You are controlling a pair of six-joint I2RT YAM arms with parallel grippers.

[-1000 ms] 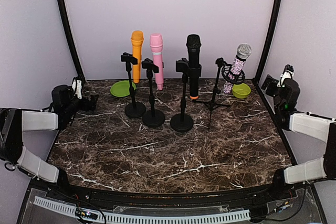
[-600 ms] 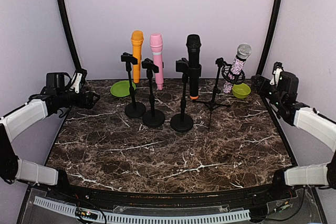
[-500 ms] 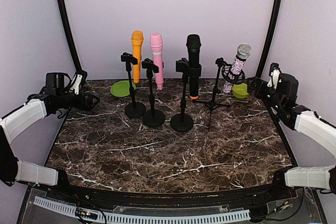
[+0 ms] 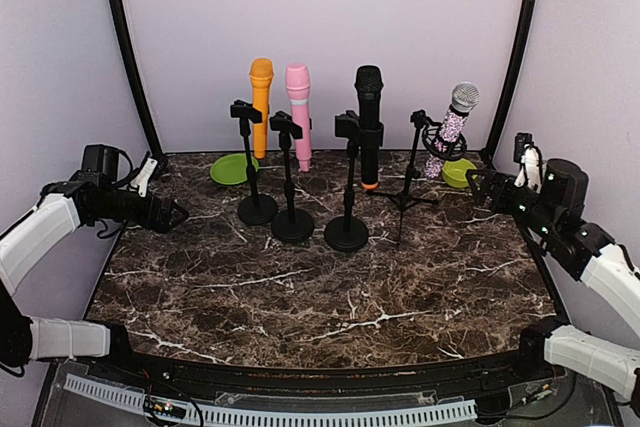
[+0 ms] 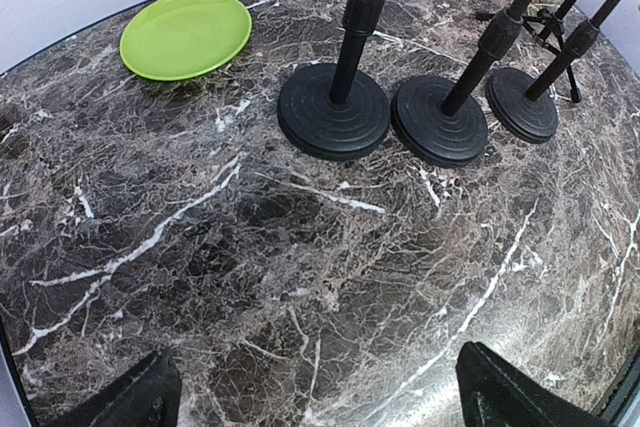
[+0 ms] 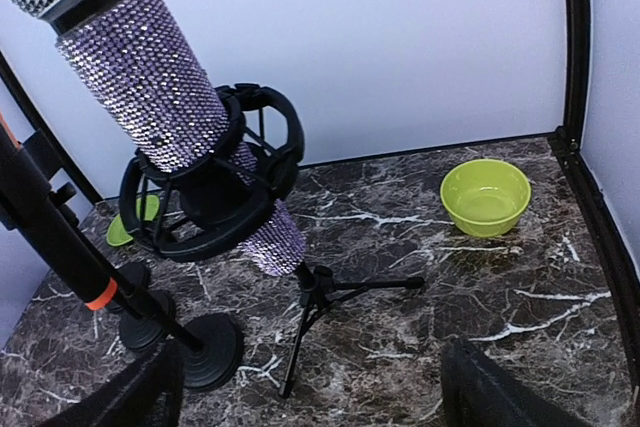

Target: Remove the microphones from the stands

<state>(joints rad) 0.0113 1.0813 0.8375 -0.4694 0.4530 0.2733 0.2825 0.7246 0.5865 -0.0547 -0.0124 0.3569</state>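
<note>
Right wrist view is dominated by the glittery microphone (image 6: 170, 97), which is held in a black ring cradle (image 6: 215, 182) on a tripod stand (image 6: 318, 297) near the back right of the desk (image 4: 320, 287). Of the four microphones on stands, this one is judged to be the one meant, since it is faced by the right gripper (image 4: 478, 187). That gripper is seen with its fingers spread wide and nothing between them. The microphone lies ahead of it, higher and to its left, and no contact is made. The microphone's long axis is tilted, not upright: in the wrist view the mesh head points up and to the left, while the tail slants down to the right through the cradle and ends above the tripod legs. A withdrawal along that slanted line, head first, is therefore judged to be called for rather than a straight lift. The left gripper (image 4: 172, 213) is also open and empty over the left side of the desk. It is well apart from the glittery microphone, with three other stands (image 5: 440, 132) between, so the right arm is plainly the nearer.
</note>
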